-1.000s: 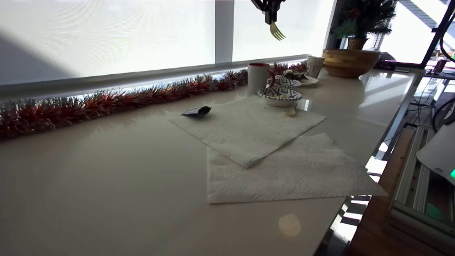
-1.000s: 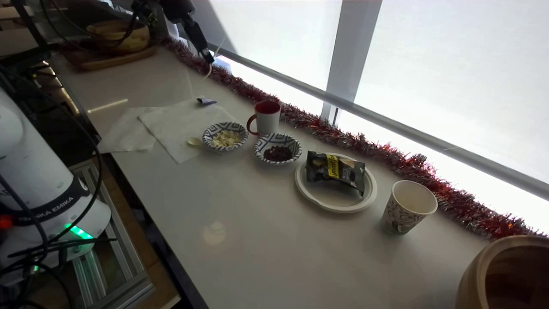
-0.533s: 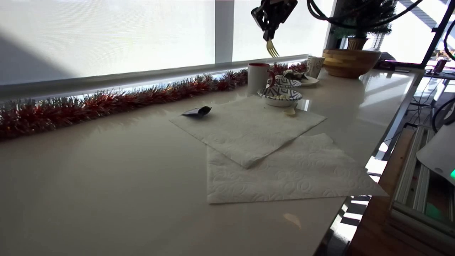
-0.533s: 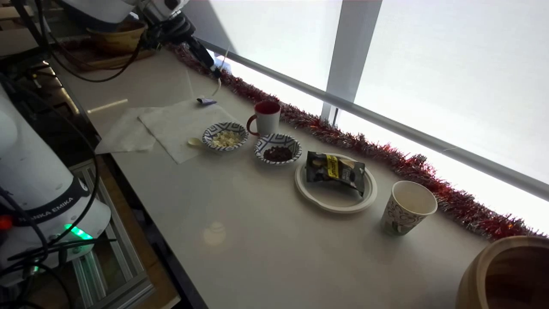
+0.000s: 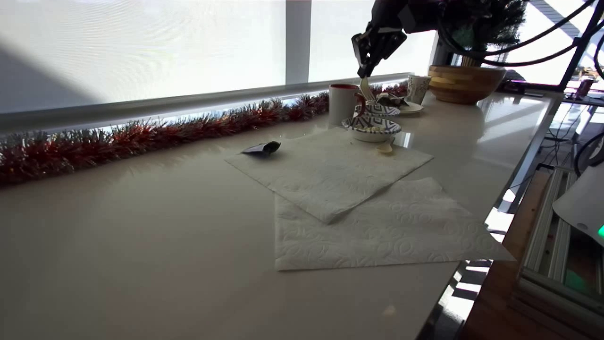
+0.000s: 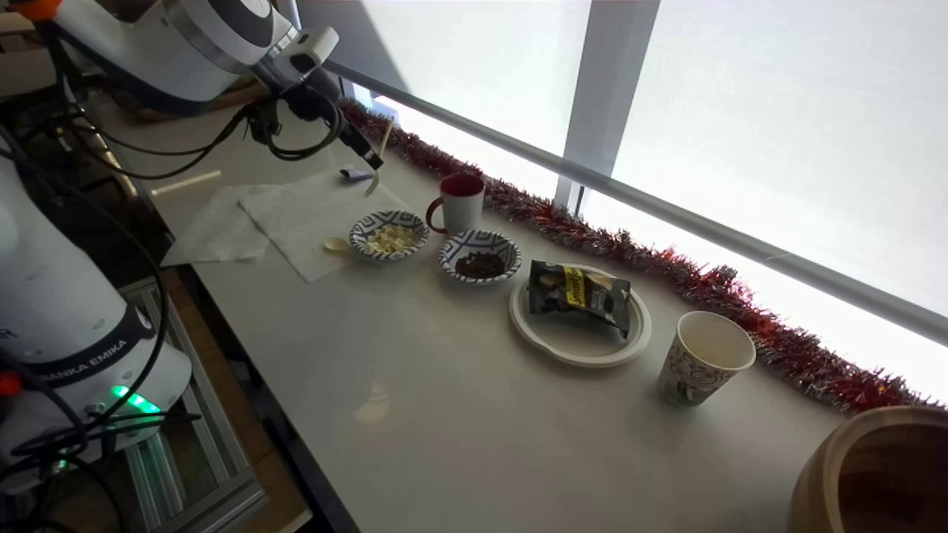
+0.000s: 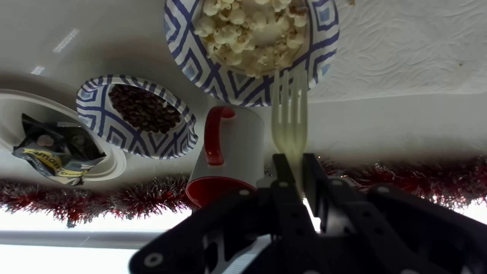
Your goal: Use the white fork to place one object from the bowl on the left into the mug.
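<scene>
- Jaws: together on the handle of the white fork [image 7: 291, 140], raised above the desk [image 6: 459, 414]; the handle end juts up past them in the exterior view that shows it.
- Fork axis: slants down across the desk, from the long edge with the tinsel [image 5: 198, 123] toward the long edge by the robot base [image 6: 67, 311], tines leading. No piece seen on the tines.
- Popcorn bowl [image 7: 239, 89]: ahead of the tines and lower. In the wrist view the tips overlap its tinsel-side rim; in an exterior view they show against the paper towel [image 6: 318, 215], clear of the bowl. Read as apart, with a gap in height.
- Key relation (judged): the popcorn [image 7: 232, 34] lies below the jaws, toward the robot's edge and slightly toward the end with the wooden bowl [image 5: 465, 85]. The axis nearly aims at it; the next move likely calls for down and along the tines, plus a small sideways shift.
- Taken as the "bowl on the left": facing the tinsel, the robot has it left of the bean bowl [image 7: 118, 131].
- Mug [image 7: 241, 148]: upright near the tinsel edge, on the wooden-bowl side of the jaws, handle facing the robot's edge. Just beside the popcorn bowl; touching, cannot tell.
- Watch: too wide a sideways shift could bring the jaws against the mug's rim.
</scene>
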`<control>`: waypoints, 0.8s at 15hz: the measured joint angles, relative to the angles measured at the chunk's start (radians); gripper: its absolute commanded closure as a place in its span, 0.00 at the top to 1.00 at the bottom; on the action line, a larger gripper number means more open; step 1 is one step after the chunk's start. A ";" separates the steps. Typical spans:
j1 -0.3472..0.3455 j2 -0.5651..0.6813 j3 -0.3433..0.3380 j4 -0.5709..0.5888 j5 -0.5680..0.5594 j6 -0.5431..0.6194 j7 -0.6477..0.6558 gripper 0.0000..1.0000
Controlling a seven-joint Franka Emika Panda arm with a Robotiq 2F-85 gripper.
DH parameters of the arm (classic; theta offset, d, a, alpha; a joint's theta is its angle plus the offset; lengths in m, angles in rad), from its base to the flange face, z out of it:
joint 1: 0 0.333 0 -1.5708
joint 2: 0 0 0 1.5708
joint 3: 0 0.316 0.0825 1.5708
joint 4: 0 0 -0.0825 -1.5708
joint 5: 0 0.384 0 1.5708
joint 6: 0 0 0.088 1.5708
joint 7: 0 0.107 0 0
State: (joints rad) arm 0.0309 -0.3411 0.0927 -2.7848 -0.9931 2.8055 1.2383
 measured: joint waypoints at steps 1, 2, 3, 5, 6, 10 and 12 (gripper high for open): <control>0.000 0.000 0.000 0.000 0.000 0.001 0.000 0.03; 0.000 0.001 0.000 0.001 0.000 0.001 0.000 0.03; -0.016 0.000 0.015 0.012 -0.055 -0.002 0.021 0.03; -0.062 -0.004 0.047 0.028 -0.190 0.004 0.132 0.03; -0.081 -0.004 0.056 0.029 -0.259 0.010 0.202 0.03; -0.137 0.002 0.060 0.028 -0.535 0.026 0.486 0.03; -0.153 0.011 0.052 0.026 -0.668 0.034 0.632 0.03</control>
State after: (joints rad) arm -0.1218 -0.3297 0.1448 -2.7588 -1.6608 2.8394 1.8700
